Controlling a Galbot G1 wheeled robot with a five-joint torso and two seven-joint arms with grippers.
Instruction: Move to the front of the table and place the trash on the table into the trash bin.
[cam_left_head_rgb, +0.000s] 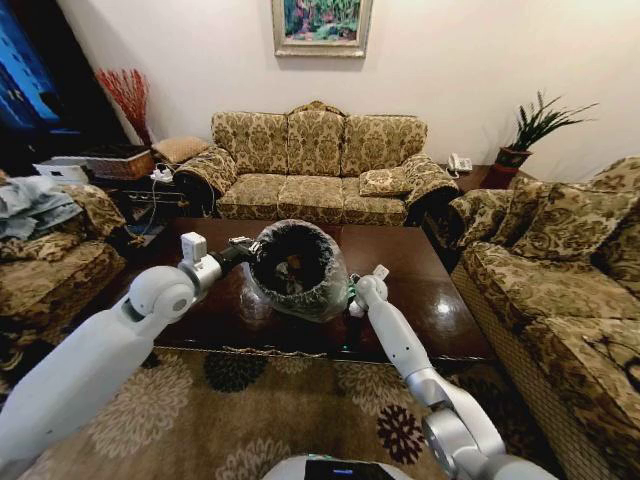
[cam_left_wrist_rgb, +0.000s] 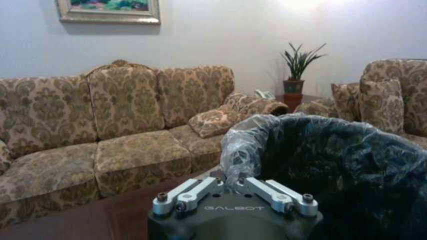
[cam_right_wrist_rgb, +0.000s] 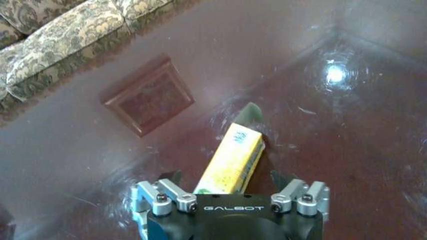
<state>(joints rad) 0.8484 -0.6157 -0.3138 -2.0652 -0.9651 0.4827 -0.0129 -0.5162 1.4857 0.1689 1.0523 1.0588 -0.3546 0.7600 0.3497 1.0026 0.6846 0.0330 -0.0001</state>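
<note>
From the head view, the left gripper (cam_left_head_rgb: 246, 246) holds the bin (cam_left_head_rgb: 297, 270) up by its rim over the tabletop (cam_left_head_rgb: 420, 290), likely to bring it near the right gripper (cam_left_head_rgb: 356, 297), low beside it. In the left wrist view the fingers pinch the bag-lined rim (cam_left_wrist_rgb: 243, 150), a sofa (cam_left_wrist_rgb: 120, 125) behind. In the right wrist view the right gripper (cam_right_wrist_rgb: 227, 187) spreads wide around a yellow box (cam_right_wrist_rgb: 233, 160) lying on the glossy tabletop (cam_right_wrist_rgb: 347, 125).
</note>
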